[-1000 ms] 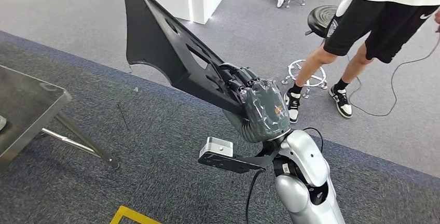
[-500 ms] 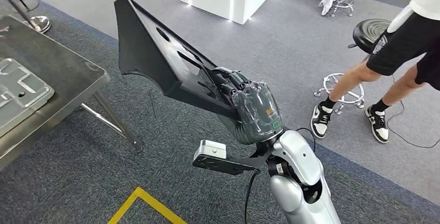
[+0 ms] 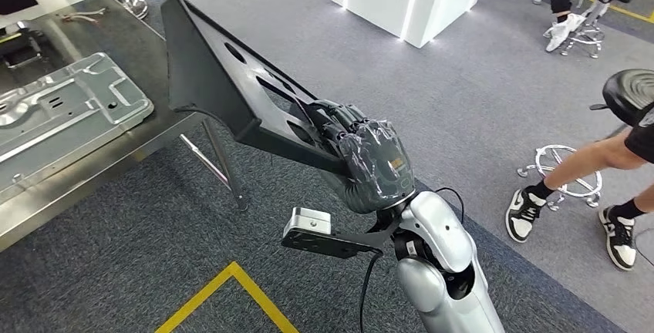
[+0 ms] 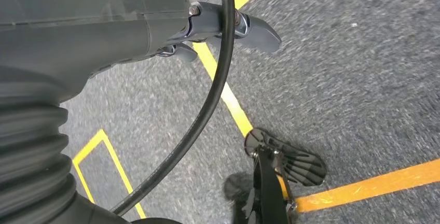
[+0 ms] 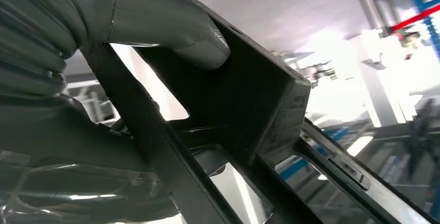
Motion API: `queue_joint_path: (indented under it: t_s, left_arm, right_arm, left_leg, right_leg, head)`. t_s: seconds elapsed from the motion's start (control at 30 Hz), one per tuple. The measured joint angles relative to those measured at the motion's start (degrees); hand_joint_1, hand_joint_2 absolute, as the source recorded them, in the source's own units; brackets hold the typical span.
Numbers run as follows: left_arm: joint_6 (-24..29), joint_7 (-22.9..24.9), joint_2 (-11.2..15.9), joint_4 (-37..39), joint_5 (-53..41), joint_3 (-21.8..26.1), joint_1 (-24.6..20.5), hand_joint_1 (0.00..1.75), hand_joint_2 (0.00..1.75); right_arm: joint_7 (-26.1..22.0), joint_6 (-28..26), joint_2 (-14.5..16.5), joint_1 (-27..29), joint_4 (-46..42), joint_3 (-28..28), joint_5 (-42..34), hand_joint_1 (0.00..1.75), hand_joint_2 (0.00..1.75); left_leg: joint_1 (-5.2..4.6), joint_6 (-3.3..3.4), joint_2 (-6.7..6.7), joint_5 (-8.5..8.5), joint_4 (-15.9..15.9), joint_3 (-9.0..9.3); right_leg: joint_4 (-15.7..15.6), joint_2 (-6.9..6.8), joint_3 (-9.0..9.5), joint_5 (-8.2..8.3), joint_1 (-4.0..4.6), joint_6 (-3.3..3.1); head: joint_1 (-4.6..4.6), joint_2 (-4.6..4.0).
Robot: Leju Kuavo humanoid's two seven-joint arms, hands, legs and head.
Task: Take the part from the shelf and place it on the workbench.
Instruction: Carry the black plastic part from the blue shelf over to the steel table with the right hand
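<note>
Carry step, part off shelf. Right hand (image 3: 375,165) fingers (image 3: 333,121) clamped on long black slotted plastic panel (image 3: 224,79), held aloft, tip toward 10 o'clock, over corner of grey steel counter (image 3: 150,40). Left hand (image 4: 104,22): fingers spread open. Next: reach farther over counter, lower panel beside stamped silver metal plate (image 3: 58,113), release.

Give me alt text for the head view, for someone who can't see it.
The robot's right hand grips a long black part, raised over grey carpet toward a metal workbench on the left that carries a silver panel. A person's legs and a stool are at the right.
</note>
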Motion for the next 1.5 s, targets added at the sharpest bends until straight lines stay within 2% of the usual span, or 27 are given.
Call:
queue_joint_path:
  t_s: [0.07, 0.1, 0.17, 0.23, 0.3, 0.37, 0.4, 0.43, 0.5, 0.57, 0.67, 0.73, 0.8, 0.87, 0.9, 0.93, 0.97, 1.03, 1.1, 1.17, 1.2, 1.23, 1.3, 1.33, 1.4, 1.43, 1.5]
  left_arm:
    - [-0.18, -0.14, -0.14, 0.01, -0.29, -0.09, -0.01, 0.0, 1.75]
    - [-0.39, -0.31, -0.2, 0.02, -0.48, -0.17, 0.08, 0.0, 1.75]
    - [-0.89, -0.66, -0.1, 0.02, -0.85, -0.37, 0.5, 0.0, 1.75]
    - [-1.16, -0.85, 0.03, 0.02, -1.07, -0.55, 0.74, 0.0, 1.75]
    - [-1.18, -0.94, 0.09, 0.02, -1.15, -0.73, 0.59, 0.0, 1.75]
    - [-1.15, -0.99, 0.17, 0.02, -1.15, -0.96, 0.49, 0.0, 1.75]
    - [-1.14, -1.01, 0.22, 0.02, -1.15, -1.06, 0.53, 0.0, 1.75]
    - [-1.14, -1.01, 0.31, 0.02, -1.15, -1.15, 0.6, 0.0, 1.75]
    - [-1.13, -1.02, 0.44, 0.02, -1.15, -1.3, 0.61, 0.0, 1.75]
    - [-1.14, -1.04, 0.49, 0.03, -1.15, -1.41, 0.48, 0.0, 1.75]
    - [-1.16, -1.05, 0.54, 0.04, -1.13, -1.44, 0.64, 0.0, 1.75]
    - [-1.17, -1.03, 0.56, 0.04, -1.12, -1.44, 0.7, 0.0, 1.75]
    - [-1.19, -1.01, 0.58, 0.04, -1.1, -1.44, 0.5, 0.0, 1.75]
    - [-1.03, -0.91, 0.61, 0.03, -0.95, -1.44, 0.27, 0.0, 1.75]
    - [-0.79, -0.79, 0.62, 0.02, -0.79, -1.43, 0.25, 0.0, 1.75]
    - [-0.42, -0.64, 0.65, 0.02, -0.64, -1.42, 0.25, 0.0, 1.75]
    - [-0.01, -0.51, 0.66, 0.02, -0.51, -1.4, 0.26, 0.0, 1.75]
    - [0.67, -0.44, 0.67, 0.03, -0.52, -1.39, 0.18, 0.0, 1.75]
    - [1.31, -0.45, 0.76, 0.04, -0.64, -1.4, 0.05, 0.0, 1.75]
    - [1.95, -0.41, 1.02, 0.03, -0.89, -1.4, 0.21, 0.0, 1.75]
    - [2.14, -0.38, 1.17, 0.03, -1.01, -1.4, 0.36, 0.0, 1.75]
    - [2.26, -0.34, 1.33, 0.04, -1.11, -1.41, 0.46, 0.0, 1.75]
    - [2.33, -0.31, 1.51, 0.06, -1.2, -1.42, 0.3, 0.0, 1.75]
    - [2.37, -0.31, 1.55, 0.06, -1.22, -1.43, 0.15, 0.0, 1.75]
    - [2.42, -0.31, 1.6, 0.06, -1.23, -1.43, 0.02, 0.0, 1.75]
    - [2.43, -0.31, 1.64, 0.06, -1.24, -1.43, 0.09, 0.0, 1.75]
    - [2.39, -0.31, 1.78, 0.06, -1.24, -1.44, 0.2, 0.0, 1.75]
  right_arm:
    - [0.2, 0.01, -0.04, -0.2, -0.02, -0.03, 0.03, 1.75, 1.75]
    - [0.33, 0.03, -0.09, -0.3, -0.03, -0.06, 0.04, 1.75, 1.75]
    - [0.64, 0.18, -0.19, -0.58, -0.12, -0.14, 0.05, 1.75, 1.75]
    - [0.83, 0.45, -0.23, -0.87, -0.26, -0.22, 0.03, 1.75, 1.75]
    - [0.88, 0.66, -0.26, -1.0, -0.32, -0.3, 0.0, 1.75, 1.75]
    - [0.9, 0.74, -0.29, -1.02, -0.32, -0.34, -0.01, 1.75, 1.75]
    - [0.9, 0.78, -0.3, -1.02, -0.32, -0.35, -0.01, 1.75, 1.75]
    - [0.9, 0.78, -0.3, -1.05, -0.32, -0.35, -0.01, 1.75, 1.75]
    - [0.9, 0.79, -0.3, -1.13, -0.32, -0.34, -0.01, 1.75, 1.75]
    - [0.91, 0.84, -0.31, -1.3, -0.32, -0.34, -0.02, 1.75, 1.75]
    - [0.92, 0.88, -0.3, -1.67, -0.32, -0.35, -0.03, 1.75, 1.75]
    - [0.94, 0.88, -0.31, -1.97, -0.32, -0.35, -0.02, 1.75, 1.75]
    - [0.91, 0.89, -0.35, -2.06, -0.27, -0.35, -0.03, 1.75, 1.75]
    - [0.94, 0.9, -0.4, -2.0, -0.05, -0.35, -0.03, 1.75, 1.75]
    - [0.96, 0.91, -0.41, -2.0, 0.12, -0.35, -0.03, 1.75, 1.75]
    - [0.98, 0.93, -0.4, -2.06, 0.31, -0.35, -0.01, 1.75, 1.75]
    - [1.02, 0.97, -0.35, -2.18, 0.49, -0.35, 0.08, 1.75, 1.75]
    - [1.23, 1.1, -0.1, -2.53, 0.87, -0.33, 0.42, 1.75, 1.75]
    - [1.56, 1.25, 0.31, -2.89, 1.28, -0.27, 0.87, 1.75, 1.75]
    - [1.84, 1.34, 0.79, -3.21, 1.69, -0.1, 1.25, 1.75, 1.75]
    - [1.92, 1.36, 1.04, -3.35, 1.88, 0.02, 1.39, 1.75, 1.75]
    - [1.99, 1.36, 1.29, -3.49, 2.03, 0.13, 1.5, 1.75, 1.75]
    - [2.05, 1.36, 1.57, -3.68, 2.27, 0.28, 1.57, 1.75, 1.75]
    - [2.05, 1.35, 1.62, -3.71, 2.38, 0.32, 1.58, 1.75, 1.75]
    - [2.06, 1.37, 1.62, -3.66, 2.64, 0.36, 1.62, 1.75, 1.75]
    - [2.07, 1.37, 1.62, -3.65, 2.72, 0.37, 1.64, 1.75, 1.75]
    - [2.1, 1.36, 1.62, -3.67, 2.76, 0.37, 1.67, 1.75, 1.75]
  left_leg:
    - [0.21, -0.49, -1.43, 0.22, 0.0, -0.29]
    - [0.38, -0.87, -2.08, 0.36, -0.1, -0.45]
    - [0.54, -1.67, -2.82, 0.53, -0.36, -0.61]
    - [0.23, -2.09, -0.11, -0.87, 1.64, -1.58]
    - [0.23, -2.4, 3.88, -4.2, 7.8, -4.47]
    - [0.54, -2.91, 5.28, -6.21, 13.41, -7.08]
    - [0.69, -3.16, 5.53, -5.82, 13.7, -7.11]
    - [0.84, -3.39, 5.94, -4.48, 11.68, -5.91]
    - [0.85, -3.56, 7.97, -1.6, 4.61, -1.86]
    - [0.56, -2.87, 9.3, -0.65, 0.55, 0.26]
    - [0.42, -1.39, 7.78, -0.72, 0.31, 0.0]
    - [0.58, -0.66, 6.62, -0.51, 0.07, 0.05]
    - [0.58, -0.15, 5.41, -0.31, -0.04, -0.07]
    - [0.39, 0.14, 3.84, -0.2, -0.03, -0.26]
    - [0.26, 0.2, 2.94, -0.16, -0.02, -0.28]
    - [0.12, 0.23, 1.97, -0.12, -0.02, -0.25]
    - [-0.01, 0.22, 1.0, -0.06, -0.02, -0.18]
    - [-0.07, 0.07, -0.68, 0.13, 0.0, -0.23]
    - [0.23, -0.5, -2.15, 0.44, -0.08, -0.64]
    - [0.45, -1.36, -3.62, 0.8, -0.4, -1.0]
    - [0.36, -1.66, -3.14, 0.72, -0.28, -1.17]
    - [0.2, -1.89, -1.65, 0.08, 0.59, -1.63]
    - [0.08, -2.28, 2.85, -2.97, 5.78, -4.05]
    - [0.22, -2.57, 4.34, -4.8, 9.51, -5.81]
    - [0.61, -3.21, 5.4, -6.31, 14.36, -8.0]
    - [0.8, -3.49, 5.66, -5.56, 13.86, -7.58]
    - [1.01, -3.9, 7.25, -2.44, 7.19, -3.8]
  right_leg:
    - [-4.85, 1.96, 2.1, 1.5, 0.17, -0.57]
    - [-5.39, 2.02, 2.32, 1.34, 0.26, -0.69]
    - [-6.3, 0.61, 2.78, 1.76, 0.26, -0.83]
    - [-7.67, -0.97, 3.57, 2.39, -0.04, -1.12]
    - [-8.23, -2.7, 3.98, 2.53, -0.07, -1.38]
    - [-8.09, -4.6, 3.99, 2.31, -0.02, -1.34]
    - [-7.96, -5.47, 3.99, 2.14, -0.07, -1.22]
    - [-7.73, -6.3, 4.0, 1.92, -0.15, -1.01]
    - [-7.0, -7.77, 3.99, 1.26, -0.22, -0.38]
    - [-6.25, -8.89, 3.98, 0.62, 0.05, 0.39]
    - [-6.13, -10.02, 4.31, 0.22, 0.12, 1.36]
    - [-4.26, -7.94, 3.69, -1.44, -0.22, 1.84]
    - [2.11, -4.48, 0.7, -5.06, -0.38, 1.99]
    - [9.14, -3.11, -3.03, -7.61, -0.28, 1.85]
    - [10.35, -2.91, -3.88, -7.34, -0.2, 1.65]
    - [9.17, -2.65, -3.56, -5.86, -0.09, 1.29]
    - [6.03, -2.02, -2.25, -3.61, 0.05, 0.78]
    - [-1.68, 1.0, 1.08, 0.14, 0.22, -0.5]
    - [-5.23, 2.89, 2.53, 1.0, 0.39, -1.25]
    - [-6.04, 1.8, 2.89, 1.15, 0.36, -1.47]
    - [-6.65, 0.97, 3.23, 1.4, 0.23, -1.52]
    - [-7.33, 0.09, 3.62, 1.68, 0.06, -1.63]
    - [-8.16, -1.88, 4.21, 1.94, 0.0, -1.77]
    - [-8.2, -2.9, 4.29, 1.88, 0.03, -1.88]
    - [-8.08, -4.88, 4.3, 1.64, 0.05, -1.78]
    - [-7.93, -5.75, 4.32, 1.46, 0.0, -1.61]
    - [-7.28, -7.3, 4.36, 0.85, -0.12, -1.04]
  head:
    - [0.0, 0.0]
    - [0.0, 0.0]
    - [0.0, 0.0]
    - [-0.02, 0.0]
    - [-0.03, 0.0]
    - [-0.02, 0.0]
    - [-0.03, 0.0]
    - [-0.02, 0.0]
    - [-0.03, 0.0]
    - [-0.02, 0.0]
    - [-0.01, 0.0]
    - [0.0, 0.0]
    - [0.0, 0.0]
    - [-0.01, 0.0]
    - [-0.01, 0.0]
    - [-0.01, 0.0]
    - [-0.01, 0.0]
    - [-0.01, 0.0]
    - [0.0, 0.0]
    - [-0.01, 0.0]
    - [-0.01, 0.0]
    - [-0.03, 0.0]
    - [-0.05, 0.0]
    - [-0.06, 0.0]
    - [-0.05, 0.0]
    - [-0.06, 0.0]
    - [-0.06, 0.0]
